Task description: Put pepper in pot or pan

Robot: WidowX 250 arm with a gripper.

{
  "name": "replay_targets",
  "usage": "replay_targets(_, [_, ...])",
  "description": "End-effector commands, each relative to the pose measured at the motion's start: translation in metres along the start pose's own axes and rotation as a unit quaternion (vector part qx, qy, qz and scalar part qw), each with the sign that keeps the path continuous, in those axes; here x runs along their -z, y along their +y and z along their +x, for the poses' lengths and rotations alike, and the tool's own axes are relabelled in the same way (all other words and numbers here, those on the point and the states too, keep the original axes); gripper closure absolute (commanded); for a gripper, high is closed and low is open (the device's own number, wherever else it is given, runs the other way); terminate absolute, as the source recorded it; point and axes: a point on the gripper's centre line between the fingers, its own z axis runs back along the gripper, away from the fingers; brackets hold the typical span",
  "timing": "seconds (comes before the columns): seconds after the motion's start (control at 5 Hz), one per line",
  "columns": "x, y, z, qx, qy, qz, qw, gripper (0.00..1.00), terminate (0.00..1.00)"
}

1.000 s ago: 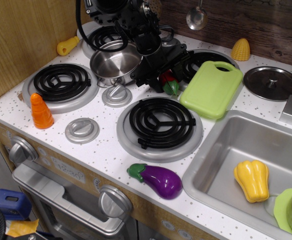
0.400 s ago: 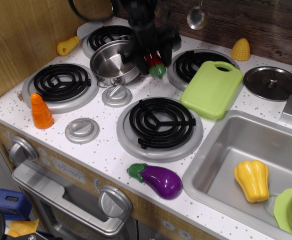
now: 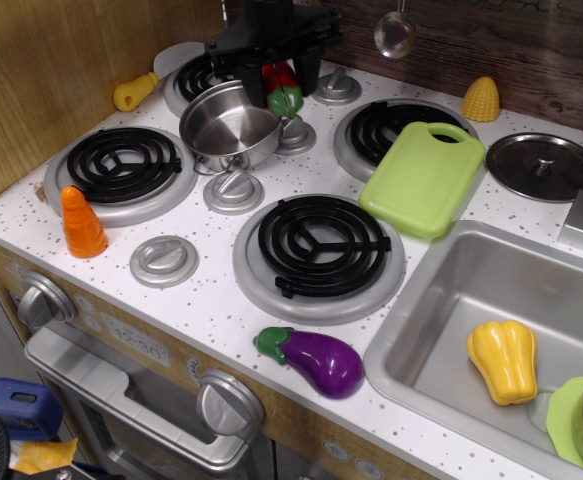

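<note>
The small red pepper point(image 3: 281, 87) with its green stem end pointing down hangs in the air, held between the black fingers of my gripper point(image 3: 280, 80). It is just above the right rim of the shiny steel pot point(image 3: 229, 124), which stands empty between the left burners. The gripper is shut on the pepper, and the arm rises out of the top of the view.
An orange carrot point(image 3: 81, 222) stands at the left edge, and a purple eggplant point(image 3: 313, 359) lies at the front. A green cutting board point(image 3: 424, 176), a steel lid point(image 3: 543, 165) and a corn piece point(image 3: 481, 98) are to the right. A yellow bell pepper point(image 3: 504, 360) lies in the sink point(image 3: 431, 300).
The gripper has lifted the pepper off the counter beside the right rear burner and carried it up and left, to just above the pot's right rim.
</note>
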Motion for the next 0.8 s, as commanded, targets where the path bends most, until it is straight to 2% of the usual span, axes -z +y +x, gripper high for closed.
replay_targets(0.0, [0.002,0.03,0.04,0.05,-0.095,-0.026,0.9939,1.0,0.0])
replay_targets(0.2, [0.013,0.034,0.048,0.061,-0.092,-0.051,0.9926,1.0,0.0])
replay_targets(0.4, [0.013,0.034,0.048,0.061,-0.092,-0.051,0.9926,0.0,0.0])
replay_targets(0.6, [0.013,0.034,0.048,0.061,-0.092,-0.051,0.9926,0.0,1.0])
